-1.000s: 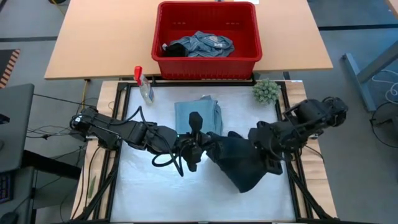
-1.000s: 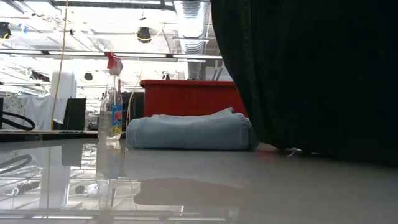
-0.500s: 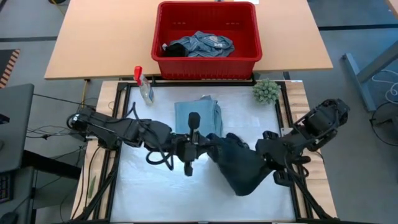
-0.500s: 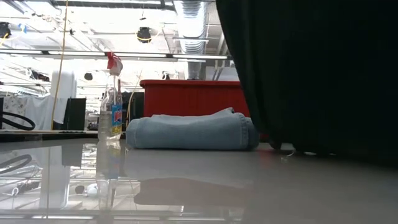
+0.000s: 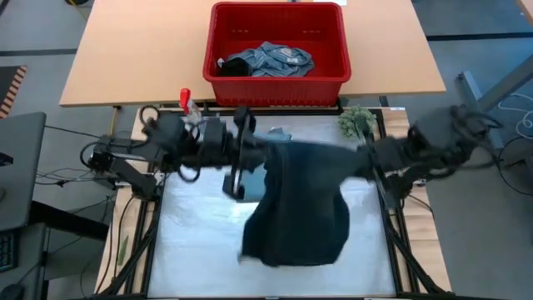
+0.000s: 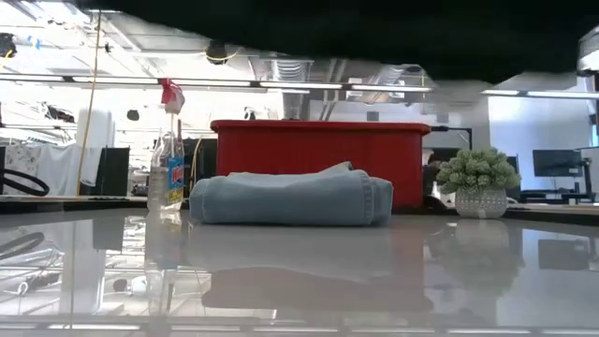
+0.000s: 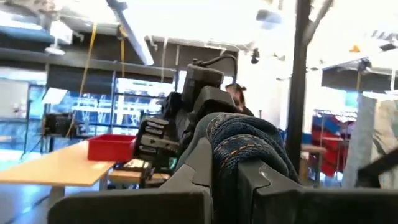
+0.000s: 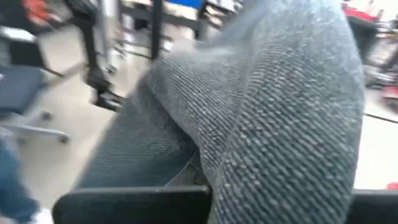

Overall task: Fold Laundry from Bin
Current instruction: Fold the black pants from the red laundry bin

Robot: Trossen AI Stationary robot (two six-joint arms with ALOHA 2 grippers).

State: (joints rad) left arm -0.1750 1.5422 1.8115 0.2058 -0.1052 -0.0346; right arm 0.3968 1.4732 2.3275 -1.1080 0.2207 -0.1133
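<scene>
Both grippers hold a dark navy garment stretched between them above the table.

The left gripper [image 5: 250, 148] is clamped on the left top edge of the dark navy garment [image 5: 301, 204], its cloth bunched between the fingers [image 7: 199, 165] in the left wrist view; the right gripper [image 5: 360, 160] pinches the right top edge, cloth filling its wrist view. The garment hangs spread between them, its lower part draping toward the near side of the white table [image 5: 191, 242]. Behind it, a folded light blue garment [image 6: 290, 197] lies on the table's far middle. Left of that stands a clear spray bottle [image 6: 168, 154], and at the far right a small green plant in a white pot. Farther back, on the wooden table [image 5: 133, 58], the red bin [image 5: 276, 79] holds a crumpled grey-blue denim garment [image 5: 271, 60].
</scene>
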